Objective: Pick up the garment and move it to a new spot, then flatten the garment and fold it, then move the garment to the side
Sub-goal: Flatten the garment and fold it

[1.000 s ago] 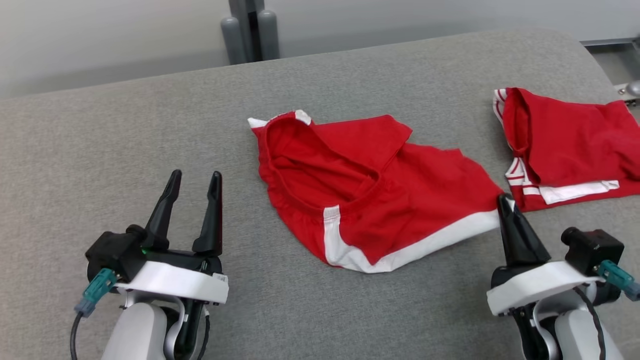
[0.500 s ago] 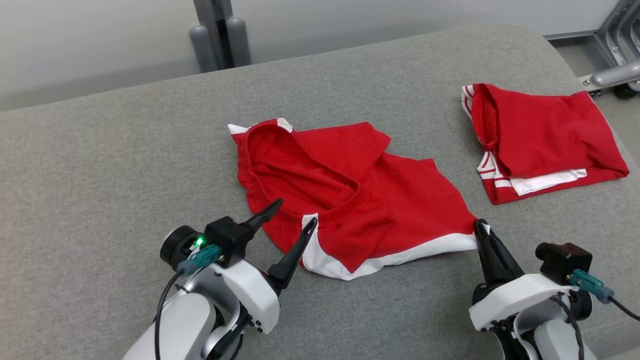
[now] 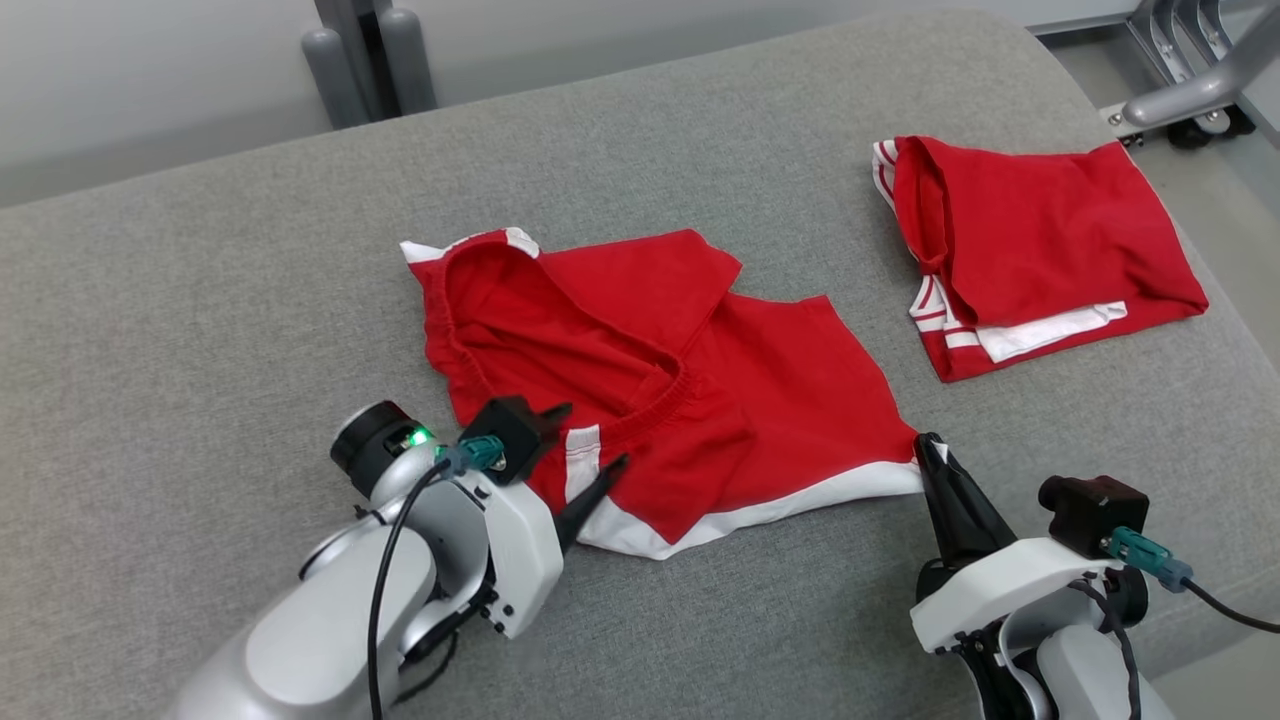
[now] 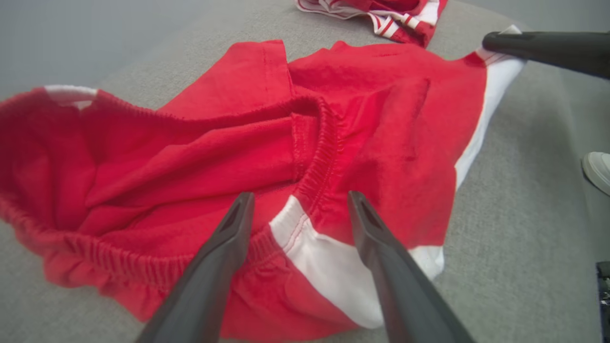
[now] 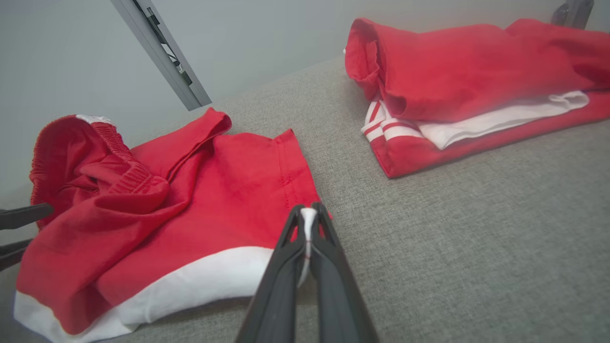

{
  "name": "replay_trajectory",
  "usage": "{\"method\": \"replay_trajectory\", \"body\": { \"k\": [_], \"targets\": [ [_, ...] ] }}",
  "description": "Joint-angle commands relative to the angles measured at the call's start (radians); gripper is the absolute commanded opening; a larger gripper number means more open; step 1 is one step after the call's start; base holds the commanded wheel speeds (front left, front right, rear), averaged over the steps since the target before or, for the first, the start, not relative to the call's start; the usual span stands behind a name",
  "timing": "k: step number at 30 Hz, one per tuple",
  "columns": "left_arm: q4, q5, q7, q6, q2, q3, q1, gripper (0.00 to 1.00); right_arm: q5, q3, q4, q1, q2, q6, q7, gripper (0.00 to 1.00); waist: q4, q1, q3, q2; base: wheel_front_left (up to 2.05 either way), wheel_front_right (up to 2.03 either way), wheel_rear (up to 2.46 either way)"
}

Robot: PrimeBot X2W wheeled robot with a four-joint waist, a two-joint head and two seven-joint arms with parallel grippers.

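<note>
The garment (image 3: 790, 400), red shorts with white trim, lies crumpled in the middle of the grey padded table (image 3: 200, 300), its elastic waistband gaping toward the far left. My left gripper (image 3: 592, 435) is open, its fingers straddling the waistband at the white side stripe (image 4: 290, 224); the left wrist view shows the gripper (image 4: 300, 196) just above the cloth. My right gripper (image 3: 930, 442) is shut on the garment's white hem corner, which sits pinched between its fingertips in the right wrist view (image 5: 309, 209). The garment (image 5: 214, 190) spreads out to the left of that corner.
A second red garment (image 3: 1030, 240), folded, with white stripes, lies at the table's far right. Grey posts (image 3: 365, 55) stand behind the table. A metal frame on a wheel (image 3: 1190, 85) is off the right corner. A pale shoe (image 4: 598, 169) shows beyond the table edge.
My left arm has swung in from the left and turned, bringing its open fingers over the waistband. The right gripper has stayed shut on the hem corner. The head camera has shifted.
</note>
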Motion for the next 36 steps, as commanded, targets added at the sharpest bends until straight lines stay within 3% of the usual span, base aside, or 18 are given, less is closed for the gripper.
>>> {"method": "replay_trajectory", "body": {
  "k": [1,8,9,10,11,18,27,36],
  "targets": [
    [0.030,0.015,-0.003,-0.001,0.010,-0.011,-0.038,1.00,0.011,0.003,0.006,-0.017,-0.008,0.000,-0.012,0.00,-0.007,0.0000,0.012,0.0000,0.00,0.00,0.00],
    [0.103,0.004,0.010,-0.001,-0.010,-0.050,-0.093,1.00,0.031,0.028,0.030,-0.040,-0.008,0.000,-0.025,0.00,-0.009,0.0000,0.032,0.0000,0.00,0.00,0.00],
    [0.107,-0.005,0.012,-0.001,-0.009,-0.065,-0.096,0.94,0.031,0.029,0.032,-0.041,-0.008,0.000,-0.027,0.00,-0.008,0.0000,0.034,0.0000,0.00,0.00,0.00],
    [0.109,-0.017,0.018,-0.001,-0.007,-0.078,-0.101,0.51,0.033,0.029,0.034,-0.042,-0.008,0.000,-0.028,0.00,-0.007,0.0000,0.035,0.0000,0.00,0.00,0.00],
    [0.109,-0.028,0.018,-0.001,-0.005,-0.089,-0.107,0.00,0.035,0.030,0.039,-0.042,-0.008,0.000,-0.029,0.00,-0.006,0.0000,0.036,0.0000,0.00,0.00,0.00],
    [0.100,-0.104,0.009,-0.001,0.008,-0.132,-0.123,0.00,0.033,0.023,0.061,-0.055,-0.008,0.000,-0.035,0.00,0.009,0.0000,0.028,0.0000,0.00,0.00,0.00],
    [0.020,-0.275,-0.040,-0.001,0.038,-0.112,-0.089,0.00,-0.028,-0.055,0.072,-0.067,-0.008,0.000,-0.036,0.00,0.067,0.0000,-0.034,0.0000,0.00,0.00,0.00],
    [-0.244,-0.554,-0.078,-0.001,0.170,-0.116,-0.051,0.00,-0.054,-0.125,-0.011,-0.125,-0.027,0.000,0.051,0.00,0.138,0.0000,-0.097,0.0000,0.00,0.00,0.00]
  ]
}}
